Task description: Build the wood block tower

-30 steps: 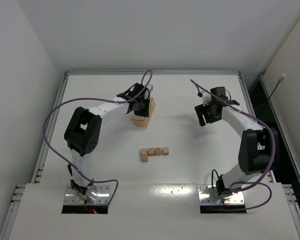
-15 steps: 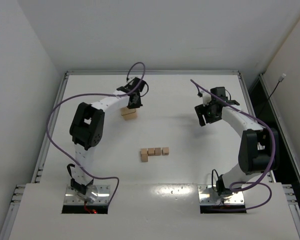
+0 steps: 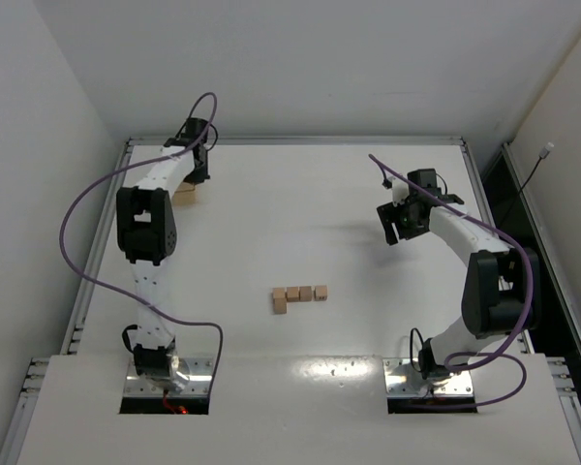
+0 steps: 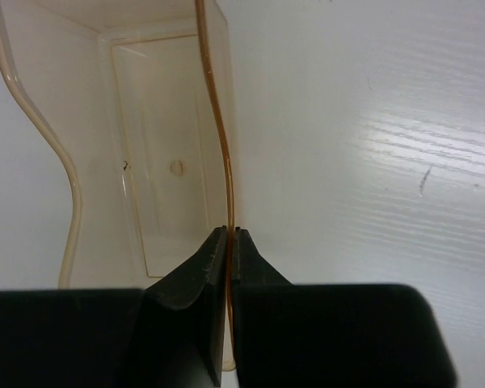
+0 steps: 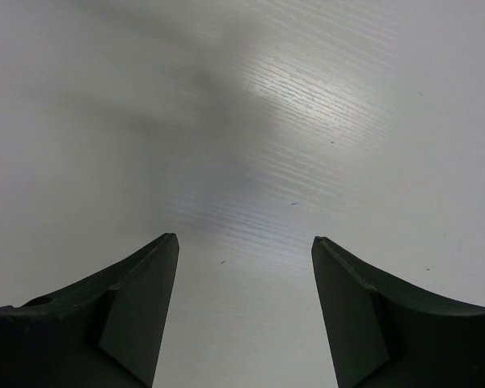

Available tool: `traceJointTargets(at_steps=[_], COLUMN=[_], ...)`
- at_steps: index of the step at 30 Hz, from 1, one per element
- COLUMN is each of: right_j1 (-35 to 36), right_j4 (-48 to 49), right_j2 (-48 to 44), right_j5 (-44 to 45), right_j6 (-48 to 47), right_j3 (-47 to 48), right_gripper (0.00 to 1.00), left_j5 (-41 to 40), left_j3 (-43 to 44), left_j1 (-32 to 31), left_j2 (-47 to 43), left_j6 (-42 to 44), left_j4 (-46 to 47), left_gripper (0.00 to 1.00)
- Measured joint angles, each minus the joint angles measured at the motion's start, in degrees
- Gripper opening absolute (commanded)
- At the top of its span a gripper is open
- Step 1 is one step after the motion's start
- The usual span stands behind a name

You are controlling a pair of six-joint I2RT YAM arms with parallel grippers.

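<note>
Mid-desk (image 3: 349, 194), well apart from both arms: five wood blocks (image 3: 296, 294) lying unstacked, four in a row and one against the near side of the leftmost. At the far left corner, left gripper (image 4: 229, 234) with jaws pinched narrow on the thin right wall of the open tan box (image 4: 145, 170), bare floor showing inside. At the far right, right gripper (image 5: 244, 242) over bare desk, jaws spread wide.

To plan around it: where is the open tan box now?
Top view: the tan box is at the far-left corner of the table, its wall pinched by the left fingers, far from the wood blocks.
</note>
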Motion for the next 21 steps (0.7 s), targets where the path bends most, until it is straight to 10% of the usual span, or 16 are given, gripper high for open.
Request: traceJointTargets(at_steps=[14, 21], right_j1=[0.0, 0.0], right_j4=[0.02, 0.02], right_j2=[0.0, 0.0], right_j5=[-0.37, -0.74], right_j6=[0.0, 0.0], right_j3=[-0.37, -0.37], right_gripper=[0.64, 0.64], left_j5=[4.72, 5.51], left_j3=[7.56, 7.54], left_j1=[7.48, 9.81], left_j2=[6.62, 6.62], left_j6=[9.64, 10.97], left_j4=[-5.27, -5.44], left_gripper=[0.0, 0.47])
